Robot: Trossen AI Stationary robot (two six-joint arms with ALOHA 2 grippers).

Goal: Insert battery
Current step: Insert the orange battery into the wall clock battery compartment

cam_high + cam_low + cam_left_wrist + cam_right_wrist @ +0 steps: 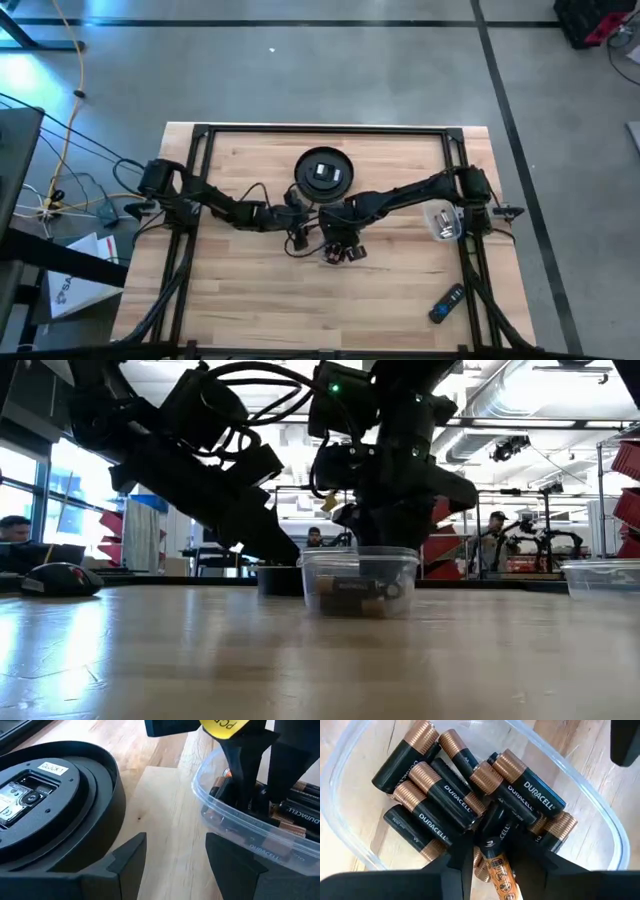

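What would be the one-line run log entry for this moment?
phase: pick battery | right gripper: in clear tub, fingers shut on battery | left gripper: open, beside tub | round device: untouched

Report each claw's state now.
Left claw: open, empty, beside the battery tub.
Right claw: inside the tub, closed on a battery.

Level across a pale wooden tabletop point(300, 660). At centre, a clear plastic tub point(359, 581) with dark batteries point(352, 591) in the bottom. Straight above it, the right gripper point(392, 520) reaching down to the tub's rim, fingertips lost behind the plastic. Slanting in from the upper left, the left arm point(190, 455), its lower end just beside a low dark round object point(278, 578) behind the tub. Far left, a black computer mouse point(62, 578); far right, another clear container point(603, 576). Beyond the table, seated people point(497, 528) among workshop benches.
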